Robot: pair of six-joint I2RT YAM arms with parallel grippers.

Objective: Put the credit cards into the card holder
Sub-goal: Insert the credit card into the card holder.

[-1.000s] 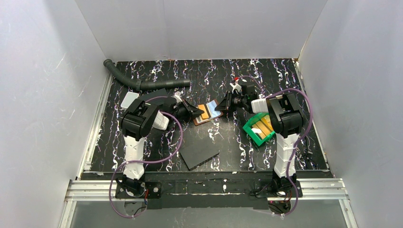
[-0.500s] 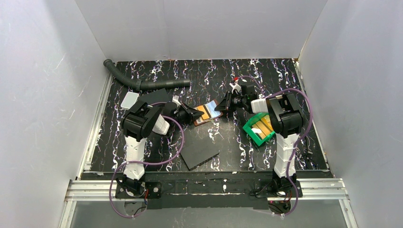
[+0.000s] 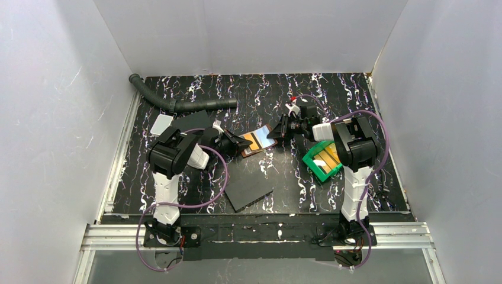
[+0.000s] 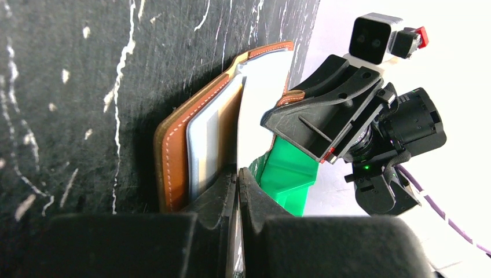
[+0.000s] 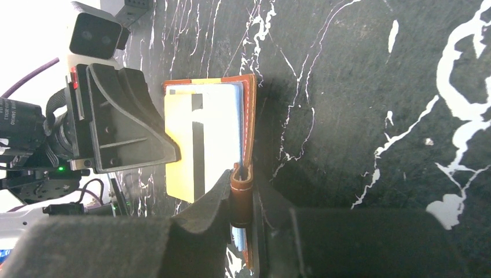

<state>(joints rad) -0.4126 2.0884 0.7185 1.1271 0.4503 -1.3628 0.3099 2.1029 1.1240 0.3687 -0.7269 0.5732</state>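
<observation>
Inward both arms reach: left claw grips credit card, right claw clamps card holder.

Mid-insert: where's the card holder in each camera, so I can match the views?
Top external: holder mid-table.
Left wrist: holder left of centre, brown cover towards the table.
Right wrist: holder at centre, its snap tab pinched by the right hand, a yellow card across it.
Shared landmark: the black marbled table.
</observation>
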